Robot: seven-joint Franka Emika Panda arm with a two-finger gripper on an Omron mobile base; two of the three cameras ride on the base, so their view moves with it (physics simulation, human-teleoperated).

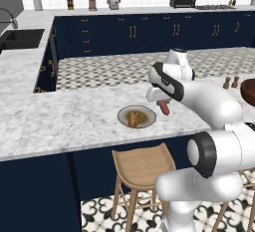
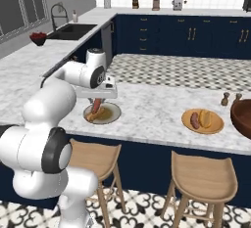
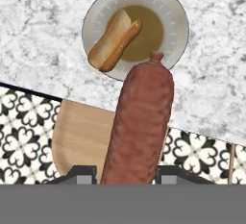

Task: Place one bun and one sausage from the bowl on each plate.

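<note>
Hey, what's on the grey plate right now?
One bun lies on the grey plate. The sausage hangs in the gripper, hiding the plate's near rim.

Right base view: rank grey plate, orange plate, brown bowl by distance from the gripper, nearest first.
The gripper holds a sausage.
1. Grey plate: just beneath the gripper, carrying a bun.
2. Orange plate: farther right along the counter.
3. Brown bowl: at the right edge, beyond the orange plate.

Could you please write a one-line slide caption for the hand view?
Gripper holds a sausage above the grey plate, where a bun already lies.
</note>
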